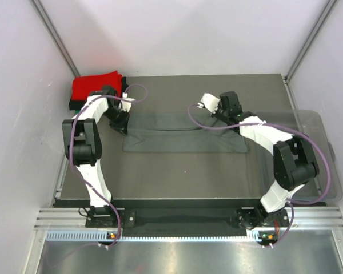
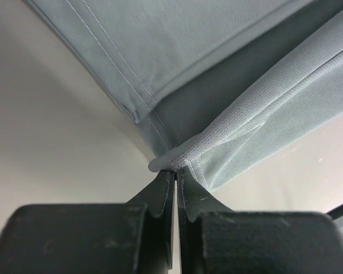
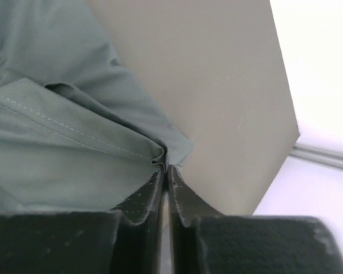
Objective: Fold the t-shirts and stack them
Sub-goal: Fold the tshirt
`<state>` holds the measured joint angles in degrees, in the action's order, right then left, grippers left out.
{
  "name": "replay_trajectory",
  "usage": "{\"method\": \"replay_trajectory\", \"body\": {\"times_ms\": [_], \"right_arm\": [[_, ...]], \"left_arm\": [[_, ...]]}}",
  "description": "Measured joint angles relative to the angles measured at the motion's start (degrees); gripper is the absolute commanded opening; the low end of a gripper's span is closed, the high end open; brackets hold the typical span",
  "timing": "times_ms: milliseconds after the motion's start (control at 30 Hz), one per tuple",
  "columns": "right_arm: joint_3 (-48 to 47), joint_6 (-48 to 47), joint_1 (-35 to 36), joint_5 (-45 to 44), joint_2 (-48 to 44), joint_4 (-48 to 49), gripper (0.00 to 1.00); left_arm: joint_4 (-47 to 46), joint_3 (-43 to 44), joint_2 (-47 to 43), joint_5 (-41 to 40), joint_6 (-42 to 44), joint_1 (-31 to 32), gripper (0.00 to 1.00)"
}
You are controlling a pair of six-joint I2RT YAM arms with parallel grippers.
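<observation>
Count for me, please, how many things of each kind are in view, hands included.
Dark grey cloth t-shirt, folded into a strip: 1
Folded red cloth t-shirt: 1
Clear plastic bin: 1
Black two-finger robot hands, left and right: 2
Total: 5
Dark cloth edge under the red one: too hidden to count.

Dark grey cloth t-shirt (image 1: 183,138) lies as long flat strip, left gripper (image 1: 121,127) at one end, right gripper (image 1: 220,117) at other; folded red cloth t-shirt (image 1: 96,85) far-left.

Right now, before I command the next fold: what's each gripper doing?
Left gripper: closed, pinching a fold of the dark grey t-shirt.
Right gripper: closed, pinching the same shirt's edge at its other end.
</observation>
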<state>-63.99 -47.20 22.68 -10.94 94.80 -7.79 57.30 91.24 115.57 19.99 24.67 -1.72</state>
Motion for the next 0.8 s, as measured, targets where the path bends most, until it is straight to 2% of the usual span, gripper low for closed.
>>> {"method": "replay_trajectory", "body": {"times_ms": [33,100,133,233,433,633,800], "right_arm": [[-0.2,0.4,-0.1,-0.3,0.3,0.3,0.26],[-0.2,1.9,-0.1,-1.8,0.5,2.1,0.30],[-0.2,2.3,-0.1,-2.3,0.4,2.7,0.30],[-0.2,4.0,-0.2,-3.4,-0.7,4.2,0.34],[0.2,6.8,-0.2,-3.9,-8.1,3.7,0.47],[3.2,9.8,-0.3,-0.8,-17.7,0.7,0.47],[3.7,14.1,-0.4,4.1,-18.6,-5.9,0.47]], "left_arm": [[-0.2,0.3,0.1,0.0,-0.4,0.0,0.15],[-0.6,0.6,0.1,-0.5,-1.0,0.0,0.23],[-1.0,0.6,0.1,-0.9,-1.3,0.0,0.39],[-2.4,0.5,-0.3,-2.8,-2.3,0.0,0.46],[-6.3,-2.5,-6.1,-6.0,-3.7,0.2,0.47],[-9.3,-10.5,-17.1,-4.1,-3.4,1.2,0.44],[-9.6,-14.3,-21.7,-2.9,0.3,5.6,0.43]]}}
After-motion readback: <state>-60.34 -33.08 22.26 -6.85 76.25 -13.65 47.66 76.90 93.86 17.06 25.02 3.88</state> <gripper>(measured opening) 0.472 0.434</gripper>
